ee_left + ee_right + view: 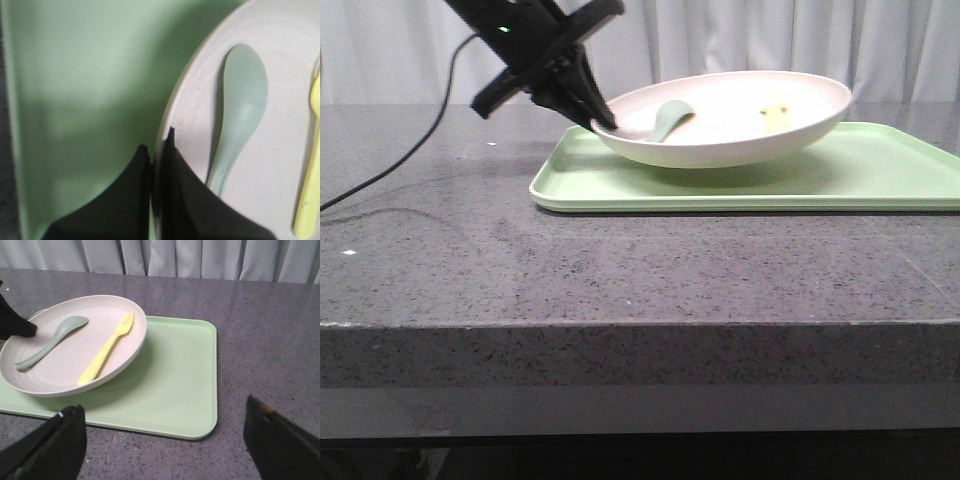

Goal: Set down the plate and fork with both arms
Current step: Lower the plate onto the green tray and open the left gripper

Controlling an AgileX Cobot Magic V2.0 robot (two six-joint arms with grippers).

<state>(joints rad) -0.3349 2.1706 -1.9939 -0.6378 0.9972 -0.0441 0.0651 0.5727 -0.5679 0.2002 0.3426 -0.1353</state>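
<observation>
Already the left gripper [605, 118] pinches the plate [740, 125] rim, lifted above the tray [880, 175], while the right gripper [165, 440] hangs wide open and empty, the fork [107, 350] ungrasped.

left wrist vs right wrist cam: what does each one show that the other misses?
Only the left wrist view shows the left claw shut on the plate rim, one finger on each side.

Only the right wrist view shows the whole plate tilted, its edge away from the left claw raised higher above the green tray, plus the grey table, the curtain and the right claw open, holding nothing.

Both show the yellow fork and the grey-green spoon lying in the plate.
</observation>
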